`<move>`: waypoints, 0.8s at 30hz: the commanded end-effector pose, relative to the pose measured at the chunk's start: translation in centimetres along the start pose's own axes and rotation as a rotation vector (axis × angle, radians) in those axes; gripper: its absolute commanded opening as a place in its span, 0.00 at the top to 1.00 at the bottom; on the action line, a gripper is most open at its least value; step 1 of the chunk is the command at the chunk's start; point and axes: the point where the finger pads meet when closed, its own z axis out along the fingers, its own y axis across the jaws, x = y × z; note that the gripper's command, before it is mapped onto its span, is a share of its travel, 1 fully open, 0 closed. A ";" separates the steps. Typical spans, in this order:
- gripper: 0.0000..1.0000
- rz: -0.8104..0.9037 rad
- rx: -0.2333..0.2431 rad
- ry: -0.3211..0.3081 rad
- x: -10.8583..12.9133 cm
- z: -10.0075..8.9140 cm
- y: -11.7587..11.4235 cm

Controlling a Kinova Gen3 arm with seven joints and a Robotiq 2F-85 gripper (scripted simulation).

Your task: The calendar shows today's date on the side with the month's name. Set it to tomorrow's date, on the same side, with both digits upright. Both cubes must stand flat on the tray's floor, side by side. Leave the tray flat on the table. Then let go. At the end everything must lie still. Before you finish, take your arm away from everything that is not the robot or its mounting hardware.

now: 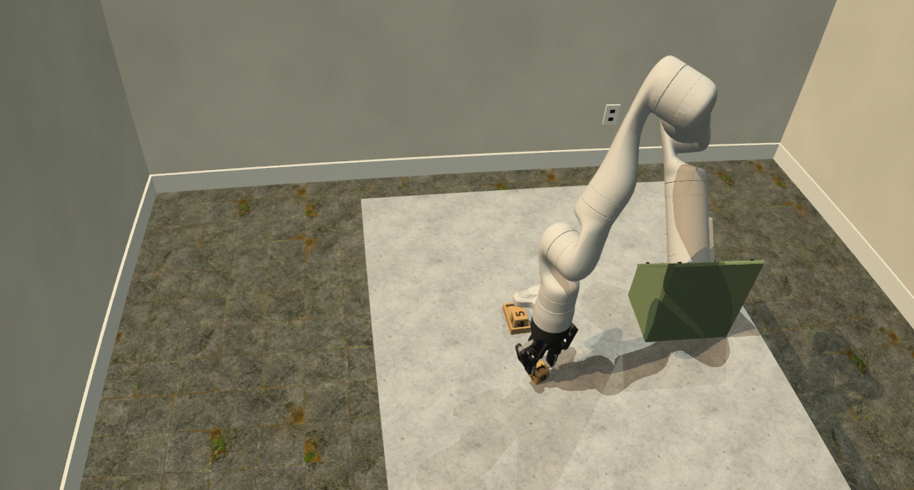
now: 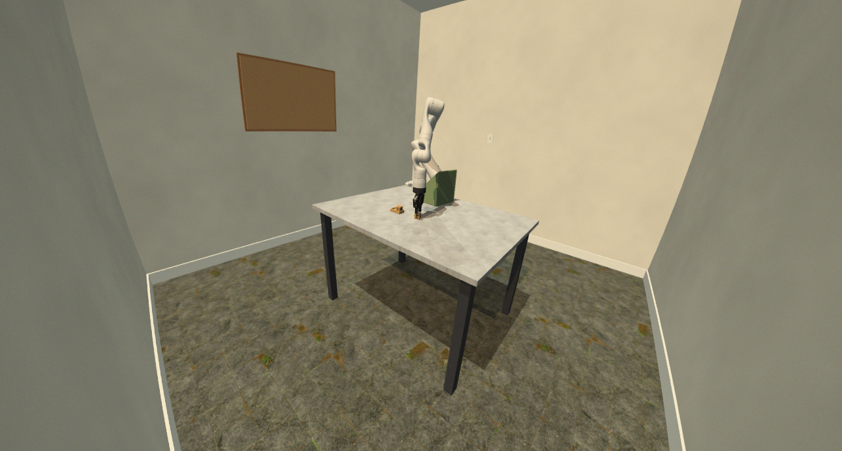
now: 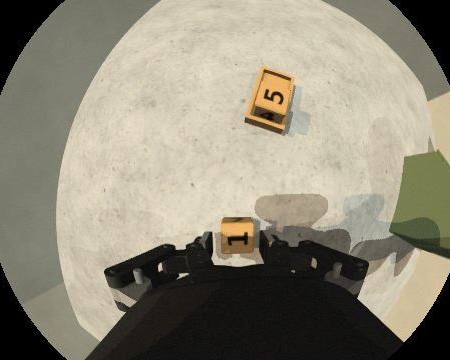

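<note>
- The gripper (image 1: 540,367) (image 2: 417,213) (image 3: 236,240) is partly open, its fingers standing on either side of the loose cube (image 1: 540,376) (image 2: 417,217) (image 3: 237,237), with a narrow gap at each side in the wrist view, so it grips nothing
- That cube is outside the tray, low over or on the table (image 1: 447,372) (image 2: 364,219) (image 3: 160,130); which of the two cannot be told
- A black 1 shows on it in the wrist view, lying sideways there, with part of another mark on the adjoining face
- The tray (image 1: 508,316) (image 2: 393,210) (image 3: 264,125) rests flat on the table, well apart from the fingers
- The other cube (image 1: 520,316) (image 2: 399,208) (image 3: 274,96) sits in the tray toward one end, a 5 on its top and a 4 on a side face
- Only this cube is in the tray, so the pair is not side by side
- The white arm (image 1: 605,183) (image 2: 419,175) reaches down over the table, with a green panelled block (image 1: 693,301) (image 2: 445,188) (image 3: 427,197) standing near its lower part
</note>
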 end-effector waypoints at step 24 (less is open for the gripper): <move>0.52 0.001 -0.003 0.001 0.1 2.3 0.1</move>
